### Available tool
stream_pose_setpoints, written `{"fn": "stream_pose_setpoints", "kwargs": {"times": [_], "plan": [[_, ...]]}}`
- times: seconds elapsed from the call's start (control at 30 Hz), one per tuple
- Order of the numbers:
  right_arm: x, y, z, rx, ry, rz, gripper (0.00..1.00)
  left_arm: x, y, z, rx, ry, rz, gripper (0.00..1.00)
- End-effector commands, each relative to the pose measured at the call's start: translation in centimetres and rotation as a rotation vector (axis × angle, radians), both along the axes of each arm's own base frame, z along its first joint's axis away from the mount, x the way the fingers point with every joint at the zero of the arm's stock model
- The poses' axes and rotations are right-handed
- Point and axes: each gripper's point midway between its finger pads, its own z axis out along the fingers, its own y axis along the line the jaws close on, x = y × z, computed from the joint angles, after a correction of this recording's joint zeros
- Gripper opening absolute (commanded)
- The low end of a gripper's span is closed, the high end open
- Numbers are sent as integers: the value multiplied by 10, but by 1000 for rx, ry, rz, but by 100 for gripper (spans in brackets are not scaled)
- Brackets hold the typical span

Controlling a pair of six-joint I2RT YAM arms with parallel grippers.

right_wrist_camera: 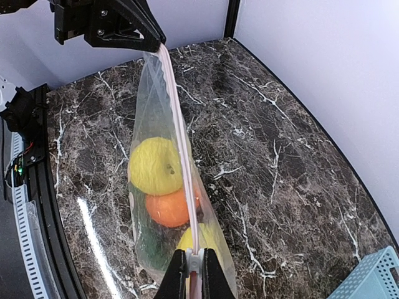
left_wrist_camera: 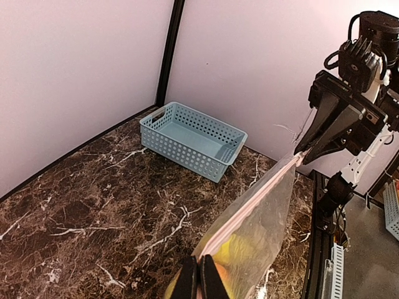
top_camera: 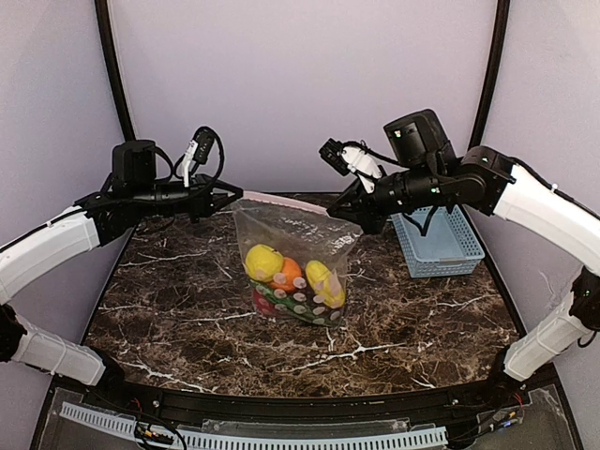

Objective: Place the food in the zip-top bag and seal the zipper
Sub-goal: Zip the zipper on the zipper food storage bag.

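Observation:
The clear zip-top bag (top_camera: pixel 298 248) hangs upright over the table's middle, stretched between both grippers. Inside it sit yellow pieces (top_camera: pixel 263 262), an orange piece (top_camera: pixel 290 272), and green and red pieces at the bottom. The whitish-pink zipper (top_camera: pixel 281 201) runs along the top edge. My left gripper (top_camera: pixel 236 196) is shut on the zipper's left end (left_wrist_camera: pixel 201 266). My right gripper (top_camera: pixel 335 212) is shut on the zipper's right end, at a whitish slider tab (right_wrist_camera: pixel 194 261). The food also shows in the right wrist view (right_wrist_camera: pixel 156 165).
A light-blue slatted basket (top_camera: pixel 437 240) stands at the back right of the dark marble table (top_camera: pixel 178 300); it also shows in the left wrist view (left_wrist_camera: pixel 193 139). Pale walls and black frame posts close in the back and sides.

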Motion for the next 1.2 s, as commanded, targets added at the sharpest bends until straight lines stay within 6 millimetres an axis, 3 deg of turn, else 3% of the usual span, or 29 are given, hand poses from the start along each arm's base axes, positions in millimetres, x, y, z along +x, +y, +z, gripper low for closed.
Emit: {"fn": "stream_pose_setpoints", "kwargs": {"times": [0.0,0.83,1.17], "plan": [[11,-22,-4,-38,-6,-101,0,6,20,19,-22,-46,81,1],[47,-55,-16,-53,26,-272,0,29,45,14,-38,-11,178,1],[58,-48,-16,-24,32,-292,0,37,41,0,-27,34,173,1]]}}
